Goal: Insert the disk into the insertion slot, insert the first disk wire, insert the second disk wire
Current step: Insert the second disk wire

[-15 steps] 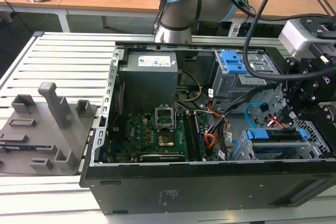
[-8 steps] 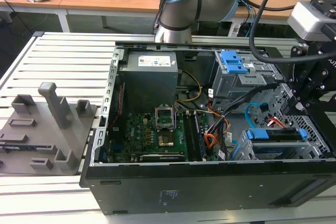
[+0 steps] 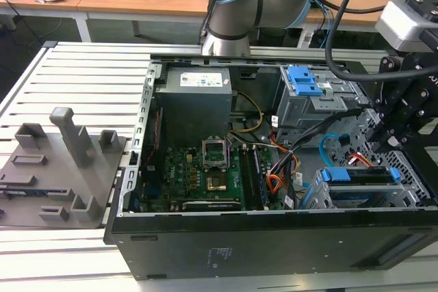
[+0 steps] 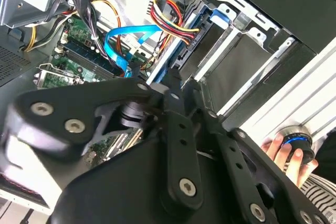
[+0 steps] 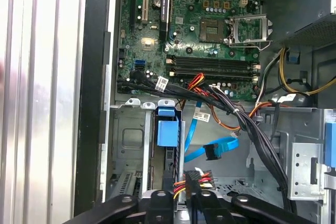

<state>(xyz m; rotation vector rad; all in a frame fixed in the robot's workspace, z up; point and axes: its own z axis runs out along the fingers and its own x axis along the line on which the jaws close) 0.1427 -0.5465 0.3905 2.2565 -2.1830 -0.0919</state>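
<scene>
**One disk in its slot, two wires near the claw**

At the exterior view's left we see one grey moulded fixture [image 3: 61,162] on the slatted metal worktop [image 3: 82,66]. Next comes one open computer case [image 3: 274,244] with its green motherboard [image 3: 198,169].

Toward the exterior view's right we count one disk [image 3: 335,174], blue bracket showing. It lies inside the one insertion slot [image 3: 410,176], low in the corner of the case. The taller grey cage [image 3: 308,94] stands behind it. The one black claw [image 3: 384,140] hangs just above the disk.

We count two wires. In the first wrist view the first disk wire [image 5: 195,174] runs down to its black plug, which sits right at the claw, close by the disk's end. We cannot tell whether the claw is clamped on the plug or loose. The second disk wire [image 5: 197,154] lies just beside it, with its small black plug free and apart from the disk.

In the second wrist view one hand [image 4: 286,153] rests on a round blue-ringed button [image 4: 296,141] outside the case.
</scene>
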